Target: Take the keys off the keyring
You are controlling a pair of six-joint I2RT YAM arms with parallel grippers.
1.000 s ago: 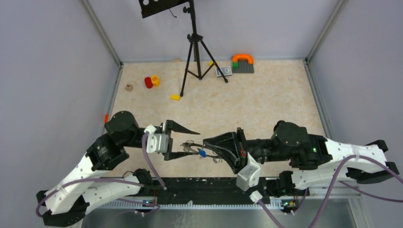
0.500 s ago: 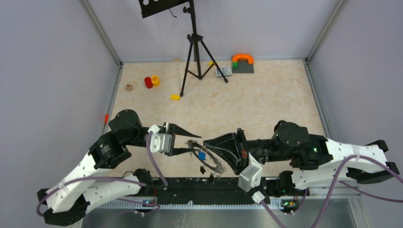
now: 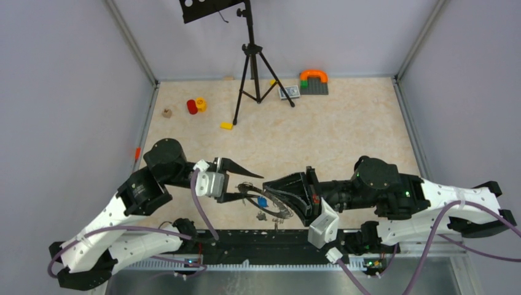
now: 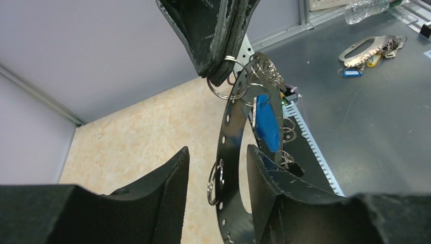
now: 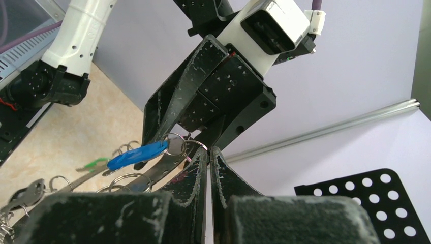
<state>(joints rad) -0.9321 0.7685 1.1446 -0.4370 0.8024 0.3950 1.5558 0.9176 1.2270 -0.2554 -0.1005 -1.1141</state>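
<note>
The keyring (image 3: 274, 207), a wide flat grey band with small holes, hangs in the air between the two arms near the table's front edge. My right gripper (image 3: 266, 183) is shut, its tips pinching a small split ring (image 4: 223, 87) at the top of the keyring (image 4: 229, 137). Around the band stands my left gripper (image 4: 217, 175), open. One finger (image 4: 262, 188) is close beside the metal and the other finger (image 4: 173, 193) is well clear. Keys dangle from the band: a blue-tagged one (image 4: 265, 124) (image 5: 136, 154), a green-tagged one (image 5: 95, 163) and silver ones (image 3: 263, 215).
A black tripod (image 3: 250, 67) stands at the back. Near it are a grey brick plate with an orange arch (image 3: 314, 80), red and yellow pieces (image 3: 196, 106) and a yellow block (image 3: 227, 126). On the grey metal shelf (image 4: 366, 127) beyond the table edge lies another bunch of keys (image 4: 367, 51).
My left gripper has barely moved, but its jaws have narrowed. The keyring swung down toward the near edge and now hangs tilted. The right gripper stayed shut and still.
</note>
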